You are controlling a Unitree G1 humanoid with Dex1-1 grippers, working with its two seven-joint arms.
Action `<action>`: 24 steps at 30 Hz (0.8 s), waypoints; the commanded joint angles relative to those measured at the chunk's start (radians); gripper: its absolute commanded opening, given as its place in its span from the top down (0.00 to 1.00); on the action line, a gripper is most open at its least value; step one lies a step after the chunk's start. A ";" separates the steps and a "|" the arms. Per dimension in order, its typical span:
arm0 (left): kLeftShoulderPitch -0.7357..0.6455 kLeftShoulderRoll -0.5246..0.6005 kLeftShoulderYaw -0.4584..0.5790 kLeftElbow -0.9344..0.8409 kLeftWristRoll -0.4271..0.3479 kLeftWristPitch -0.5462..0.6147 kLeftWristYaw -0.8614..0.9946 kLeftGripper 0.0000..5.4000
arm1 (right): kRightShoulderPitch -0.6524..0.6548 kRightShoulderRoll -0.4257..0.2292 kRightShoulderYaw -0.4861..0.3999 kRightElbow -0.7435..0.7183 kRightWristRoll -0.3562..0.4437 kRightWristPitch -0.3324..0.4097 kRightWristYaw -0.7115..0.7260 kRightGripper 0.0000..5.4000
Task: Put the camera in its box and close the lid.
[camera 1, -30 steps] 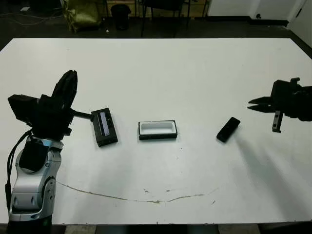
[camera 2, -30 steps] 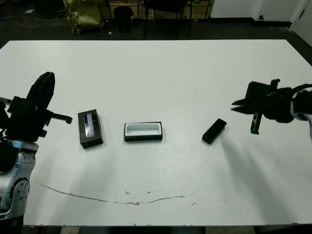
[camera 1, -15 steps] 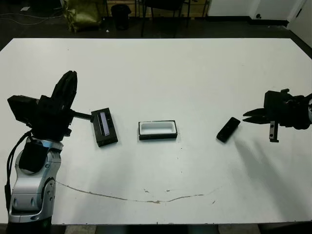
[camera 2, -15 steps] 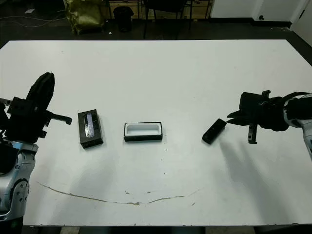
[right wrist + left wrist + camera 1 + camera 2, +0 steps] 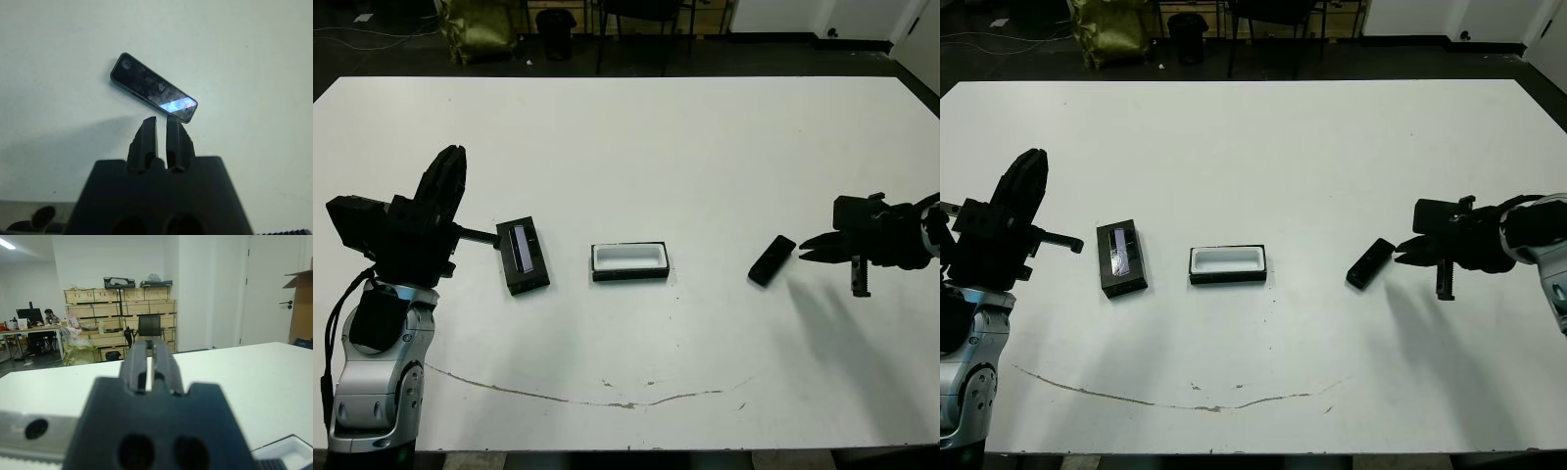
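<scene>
My right gripper [image 5: 806, 251], fingers nearly together and empty, hovers at mid-right just beside the camera [image 5: 771, 260]. The box [image 5: 628, 261] sits open at centre, the lid [image 5: 523, 257] left of it. My left gripper [image 5: 445, 181], closed and empty, is raised at far left.
</scene>
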 commanded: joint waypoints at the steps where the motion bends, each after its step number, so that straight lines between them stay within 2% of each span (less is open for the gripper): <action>1: 0.018 0.002 0.004 0.002 -0.009 0.020 0.001 1.00 | 0.014 0.012 0.012 0.024 -0.002 -0.036 0.008 0.99; 12: 0.022 0.003 0.002 -0.001 0.001 0.017 0.005 1.00 | 0.023 0.021 0.040 0.015 -0.056 0.042 -0.032 0.99; 16: 0.024 0.005 0.000 -0.002 0.003 0.018 0.003 1.00 | 0.022 0.030 0.038 0.042 -0.050 -0.010 -0.036 0.99; 24: 0.023 0.002 0.002 0.009 -0.002 0.003 -0.003 1.00 | 0.011 0.046 0.044 0.077 -0.070 -0.011 -0.044 0.99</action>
